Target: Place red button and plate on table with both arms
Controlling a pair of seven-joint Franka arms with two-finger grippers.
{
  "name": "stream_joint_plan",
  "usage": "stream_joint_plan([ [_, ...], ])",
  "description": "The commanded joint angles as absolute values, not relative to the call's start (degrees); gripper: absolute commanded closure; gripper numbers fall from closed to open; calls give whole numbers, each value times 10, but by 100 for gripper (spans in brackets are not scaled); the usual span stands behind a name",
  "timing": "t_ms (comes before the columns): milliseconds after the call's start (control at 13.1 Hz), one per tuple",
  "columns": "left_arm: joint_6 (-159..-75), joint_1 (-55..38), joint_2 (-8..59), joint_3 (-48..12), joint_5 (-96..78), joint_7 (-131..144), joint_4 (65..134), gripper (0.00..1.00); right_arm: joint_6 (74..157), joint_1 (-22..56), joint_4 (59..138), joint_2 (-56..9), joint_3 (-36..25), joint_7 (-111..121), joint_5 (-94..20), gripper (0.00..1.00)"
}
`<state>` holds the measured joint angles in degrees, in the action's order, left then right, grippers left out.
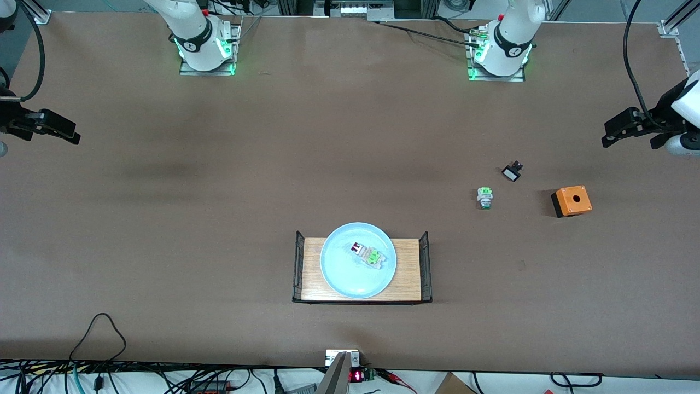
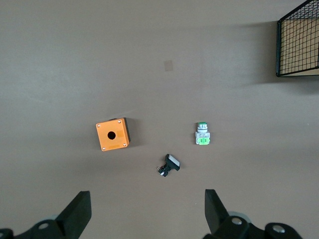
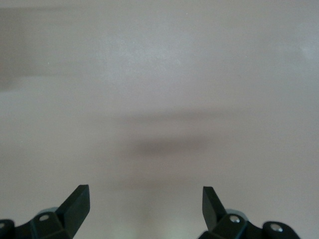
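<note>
The pale blue plate (image 1: 344,273) rests on a small light-wood rack (image 1: 409,273) near the middle of the brown table (image 1: 219,219). The red button (image 1: 367,254) lies on the plate, red cap toward the right arm's end and green block toward the left arm's. My left gripper (image 1: 612,134) hangs open and empty in the air at the left arm's end of the table, over bare table (image 2: 147,209). My right gripper (image 1: 68,133) hangs open and empty at the right arm's end, with only bare table under it (image 3: 144,204).
Toward the left arm's end lie an orange box with a hole (image 1: 572,200) (image 2: 112,134), a green-and-silver switch (image 1: 484,197) (image 2: 202,134) and a small black part (image 1: 512,172) (image 2: 169,164). The rack's black wire end (image 2: 298,42) shows in the left wrist view.
</note>
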<state>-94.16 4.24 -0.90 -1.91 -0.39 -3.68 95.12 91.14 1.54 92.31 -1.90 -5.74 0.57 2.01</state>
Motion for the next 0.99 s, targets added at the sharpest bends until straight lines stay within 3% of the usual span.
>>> stream_joint_plan([
  [0,-931,40,-4,-17,1,-33,941,0,910,11,935,-5,-56,13,12,0],
  [535,-928,40,3,-17,6,-52,947,0,911,11,934,-5,-56,12,12,0],
  [688,-872,39,20,-18,7,-41,941,0,911,11,934,-5,-56,12,12,0],
  [917,-871,35,39,-23,-2,28,930,0,911,11,934,-5,-56,12,12,0],
])
